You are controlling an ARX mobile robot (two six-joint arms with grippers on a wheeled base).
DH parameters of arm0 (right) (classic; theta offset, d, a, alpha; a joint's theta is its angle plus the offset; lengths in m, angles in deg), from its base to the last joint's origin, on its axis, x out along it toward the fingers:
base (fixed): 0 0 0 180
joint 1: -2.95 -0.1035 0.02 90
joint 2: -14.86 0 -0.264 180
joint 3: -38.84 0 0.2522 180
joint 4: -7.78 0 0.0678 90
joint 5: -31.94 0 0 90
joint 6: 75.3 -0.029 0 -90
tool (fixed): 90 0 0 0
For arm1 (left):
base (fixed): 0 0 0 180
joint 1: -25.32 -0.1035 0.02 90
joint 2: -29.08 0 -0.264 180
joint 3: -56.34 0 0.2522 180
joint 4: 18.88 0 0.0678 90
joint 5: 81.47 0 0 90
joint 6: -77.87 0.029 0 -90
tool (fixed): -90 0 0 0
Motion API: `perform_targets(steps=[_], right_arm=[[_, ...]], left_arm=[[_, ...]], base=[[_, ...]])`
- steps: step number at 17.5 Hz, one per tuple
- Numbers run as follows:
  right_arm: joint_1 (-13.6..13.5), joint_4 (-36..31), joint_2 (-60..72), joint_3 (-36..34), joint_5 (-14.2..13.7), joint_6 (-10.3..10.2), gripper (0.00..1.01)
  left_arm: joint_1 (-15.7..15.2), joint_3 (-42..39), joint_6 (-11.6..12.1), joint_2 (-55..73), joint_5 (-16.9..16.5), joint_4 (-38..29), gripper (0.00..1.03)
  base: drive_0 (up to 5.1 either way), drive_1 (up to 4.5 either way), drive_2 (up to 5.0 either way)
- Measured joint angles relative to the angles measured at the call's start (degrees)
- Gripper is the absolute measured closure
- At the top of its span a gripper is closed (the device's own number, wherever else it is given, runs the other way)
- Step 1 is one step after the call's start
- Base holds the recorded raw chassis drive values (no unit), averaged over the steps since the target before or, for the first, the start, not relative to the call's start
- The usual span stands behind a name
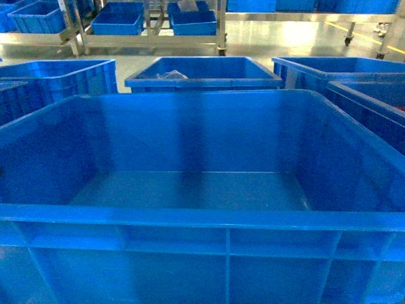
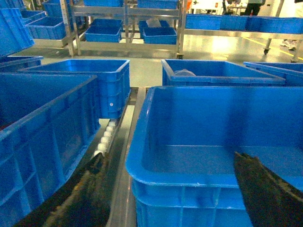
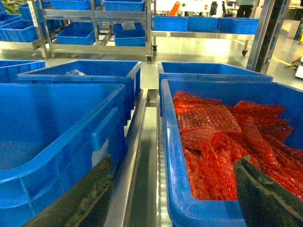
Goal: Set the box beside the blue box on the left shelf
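The box [image 1: 202, 190] is a large, empty bright-blue crate that fills the head view. In the left wrist view the box [image 2: 213, 137] lies to the right. My left gripper [image 2: 169, 155] is open and straddles the box's near left corner, with one dark finger [image 2: 90, 189] outside over the rail and the other [image 2: 265, 189] over its inside. My right gripper [image 3: 174, 160] is open over the gap beside the box [image 3: 47, 123]. Its left finger [image 3: 80, 198] is by the box's outer wall. Far back, a blue box [image 1: 38, 18] sits on the left shelf.
Other blue crates [image 1: 202, 73] stand behind and beside the box on a roller conveyor [image 2: 106, 137]. A crate of red bubble bags [image 3: 222, 137] is right of the box, under my right gripper's right finger [image 3: 265, 198]. Metal shelves [image 1: 152, 31] with more blue boxes line the far floor.
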Motion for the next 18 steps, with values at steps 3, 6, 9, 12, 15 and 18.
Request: perform_targets(steps=[3, 6, 9, 12, 15, 18], right_arm=[[0.0, 0.0, 0.0, 0.0, 0.0, 0.0, 0.02], [0.0, 0.0, 0.0, 0.0, 0.0, 0.0, 0.03], [0.0, 0.0, 0.0, 0.0, 0.0, 0.0, 0.03], [0.0, 0.0, 0.0, 0.0, 0.0, 0.0, 0.03], [0.0, 0.0, 0.0, 0.0, 0.0, 0.0, 0.03], [0.0, 0.0, 0.0, 0.0, 0.0, 0.0, 0.03]], left_arm=[[0.0, 0.0, 0.1, 0.0, 0.0, 0.0, 0.06], [0.0, 0.0, 0.2, 0.0, 0.0, 0.0, 0.05], [0.0, 0.0, 0.2, 0.0, 0.0, 0.0, 0.05], [0.0, 0.0, 0.2, 0.0, 0.0, 0.0, 0.05], [0.0, 0.0, 0.2, 0.0, 0.0, 0.0, 0.05], [0.0, 0.0, 0.2, 0.0, 0.0, 0.0, 0.05]], base=[[0.0, 0.00, 0.0], [0.0, 0.00, 0.0], [0.0, 0.00, 0.0], [0.0, 0.00, 0.0], [0.0, 0.00, 0.0], [0.0, 0.00, 0.0]])
